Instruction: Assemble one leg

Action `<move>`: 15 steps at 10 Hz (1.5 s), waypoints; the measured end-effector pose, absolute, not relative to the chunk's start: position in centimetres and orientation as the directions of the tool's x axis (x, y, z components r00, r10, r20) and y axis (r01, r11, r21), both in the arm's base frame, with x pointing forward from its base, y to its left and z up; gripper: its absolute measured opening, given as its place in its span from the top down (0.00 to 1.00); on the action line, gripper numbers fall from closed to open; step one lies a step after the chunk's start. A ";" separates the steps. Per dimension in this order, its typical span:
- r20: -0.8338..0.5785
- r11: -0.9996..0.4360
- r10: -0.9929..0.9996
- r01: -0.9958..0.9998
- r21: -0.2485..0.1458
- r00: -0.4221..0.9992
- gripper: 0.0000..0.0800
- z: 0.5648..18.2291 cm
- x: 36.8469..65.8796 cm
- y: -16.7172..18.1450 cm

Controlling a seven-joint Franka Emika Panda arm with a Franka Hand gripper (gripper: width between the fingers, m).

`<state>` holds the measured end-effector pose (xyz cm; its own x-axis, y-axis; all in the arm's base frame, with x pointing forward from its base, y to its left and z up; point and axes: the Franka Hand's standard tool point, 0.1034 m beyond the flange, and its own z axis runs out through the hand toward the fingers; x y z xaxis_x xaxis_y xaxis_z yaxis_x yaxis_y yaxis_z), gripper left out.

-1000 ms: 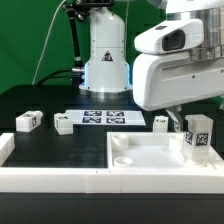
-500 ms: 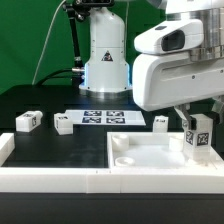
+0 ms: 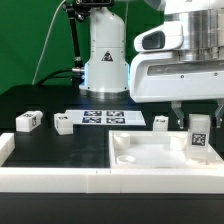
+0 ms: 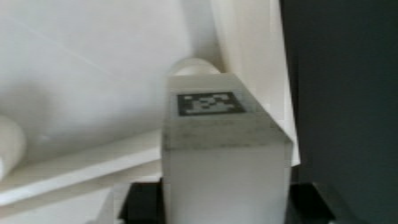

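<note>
My gripper point(image 3: 198, 116) is shut on a leg point(image 3: 199, 134), a small white oblong block with a marker tag. It holds the leg upright over the near corner of the large flat white square piece point(image 3: 160, 157), on the exterior view's right. I cannot tell whether the leg's lower end touches the piece. In the wrist view the leg point(image 4: 222, 130) runs out from between the dark fingers point(image 4: 150, 205) toward a round corner socket of the white piece point(image 4: 80, 90). Three more legs lie on the black table point(image 3: 27, 121) point(image 3: 63, 124) point(image 3: 161, 122).
The marker board point(image 3: 108, 117) lies behind the legs, in front of the robot base point(image 3: 106, 60). A low white wall point(image 3: 60, 181) runs along the table's front edge and turns up at the exterior view's left point(image 3: 5, 148).
The hand has turned and now faces the camera squarely. The held leg has turned from showing two sides to showing one, at almost the same spot over the white piece.
</note>
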<state>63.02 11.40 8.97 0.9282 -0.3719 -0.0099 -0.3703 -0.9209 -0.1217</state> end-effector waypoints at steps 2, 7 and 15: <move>-0.021 -0.782 -0.614 -0.612 -0.119 0.789 0.63 8.9 63.2 11.0; -0.055 -0.471 -0.876 -0.875 -0.111 0.479 0.63 9.0 63.0 10.9; 0.026 -0.919 -0.382 -0.376 -0.120 0.924 0.19 8.9 62.9 11.5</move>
<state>62.91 11.52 8.93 0.9238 -0.3819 0.0259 -0.3764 -0.9186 -0.1202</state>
